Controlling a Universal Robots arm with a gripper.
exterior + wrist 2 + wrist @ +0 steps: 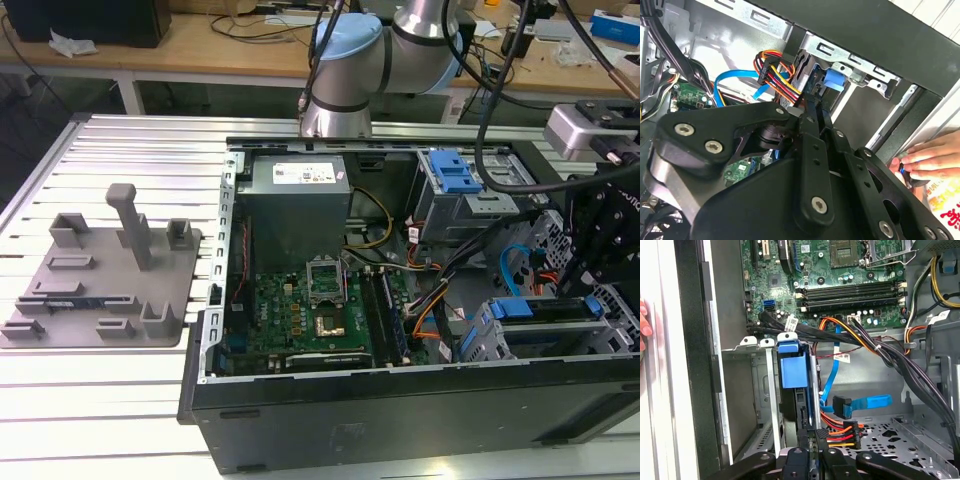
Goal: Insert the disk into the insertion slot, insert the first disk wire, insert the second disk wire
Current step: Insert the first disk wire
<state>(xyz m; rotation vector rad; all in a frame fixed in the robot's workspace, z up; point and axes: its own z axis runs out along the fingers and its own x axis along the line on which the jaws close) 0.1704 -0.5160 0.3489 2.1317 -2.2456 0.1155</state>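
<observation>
The disk sits in the insertion slot [492, 345], a grey perforated cage at the case's front corner on the exterior view's right; its blue frame [792, 371] [530, 308] shows along the top edge. My black gripper [812, 446] [812, 107] [588, 285] is at the disk's rear edge, fingers drawn close together where the end of the red, orange and yellow disk wire [837, 434] [782, 82] meets the disk. The plug itself is hidden by the fingers. A blue flat disk wire [865, 403] hangs loose beside it, its black plug [841, 406] free in the air.
The open computer case [400, 410] holds the motherboard [320, 310], a power supply [298, 205] and a taller bay with a blue latch [455, 180]. Black cable bundles [890, 352] cross near the cage. A person's hand [925, 155] [644, 320] rests outside the case wall. A grey fixture plate [100, 280] lies beside the case.
</observation>
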